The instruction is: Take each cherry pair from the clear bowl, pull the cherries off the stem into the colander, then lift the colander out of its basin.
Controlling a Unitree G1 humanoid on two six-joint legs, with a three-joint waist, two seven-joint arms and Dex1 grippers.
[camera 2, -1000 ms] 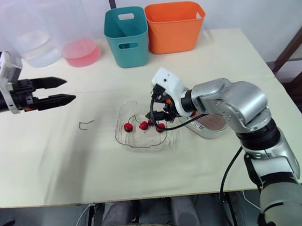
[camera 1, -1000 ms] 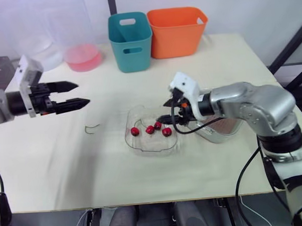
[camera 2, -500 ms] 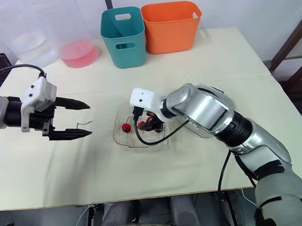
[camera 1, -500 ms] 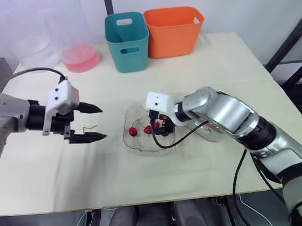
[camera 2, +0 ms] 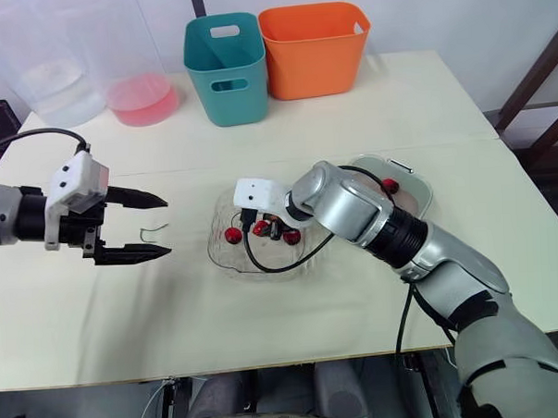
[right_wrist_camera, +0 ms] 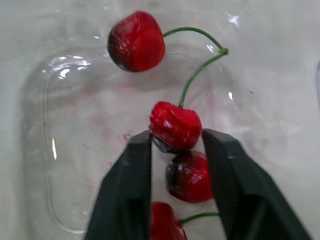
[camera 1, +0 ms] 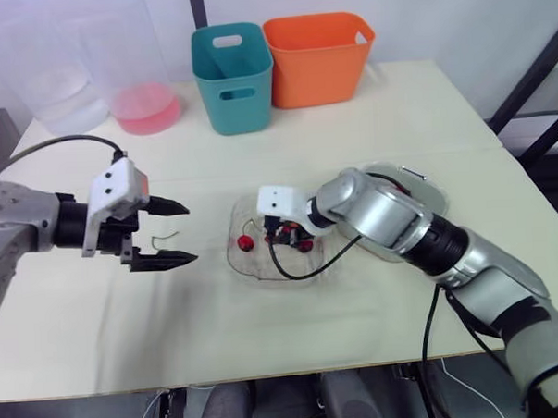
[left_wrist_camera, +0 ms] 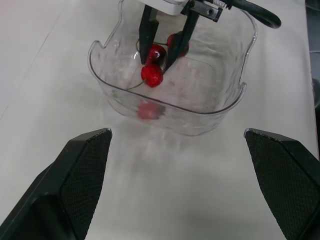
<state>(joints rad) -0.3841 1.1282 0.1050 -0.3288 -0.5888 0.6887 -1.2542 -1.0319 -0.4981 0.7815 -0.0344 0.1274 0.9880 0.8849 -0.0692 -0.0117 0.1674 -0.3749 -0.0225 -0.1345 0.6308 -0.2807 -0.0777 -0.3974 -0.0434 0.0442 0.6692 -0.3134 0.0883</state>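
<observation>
On the pale counter [camera 1: 367, 113], the colander [camera 2: 410, 199] sits in its basin back along the right arm, one cherry inside it. The right tool [right_wrist_camera: 176, 137] reaches down into the clear bowl [left_wrist_camera: 120, 95] and pinches one cherry [right_wrist_camera: 175, 125] of a cherry pair between its fingertips. The left tool [camera 1: 189, 233] hangs released, fingers spread wide, facing the bowl's near wall but well short of it. The pinched fruit's partner [right_wrist_camera: 136, 41] lies just ahead of the right fingertips, joined to it by a forked green stem [right_wrist_camera: 200, 70]. A darker cherry [right_wrist_camera: 189, 176] sits deeper between the same fingers. The pick likely goes best with a straight upward lift, so the stray fruit drops free. The fork can then be offered to the left tool, which should close on stem, not flesh. A bare stem [camera 2: 152, 233] lies on the counter below the left fingers.
</observation>
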